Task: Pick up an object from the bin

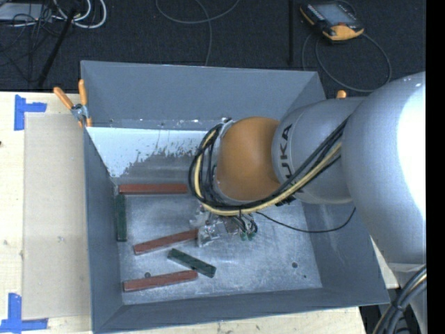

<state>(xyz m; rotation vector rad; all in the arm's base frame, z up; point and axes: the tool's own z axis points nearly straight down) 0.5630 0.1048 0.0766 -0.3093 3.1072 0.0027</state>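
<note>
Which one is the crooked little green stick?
Look at the floor of the grey bin, towards its near edge. Between the slanted brown bar and the nearest brown bar lies the green stick. It is short and slanted; the other green stick runs straight along the left wall.

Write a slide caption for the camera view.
The end effector hangs low in the bin, at the right end of a reddish-brown bar; a dark green bar lies beside.

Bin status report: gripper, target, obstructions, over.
Gripper low at right end of middle brown stick. Short dark green stick close by, toward near wall. Hold not confirmed.
</note>
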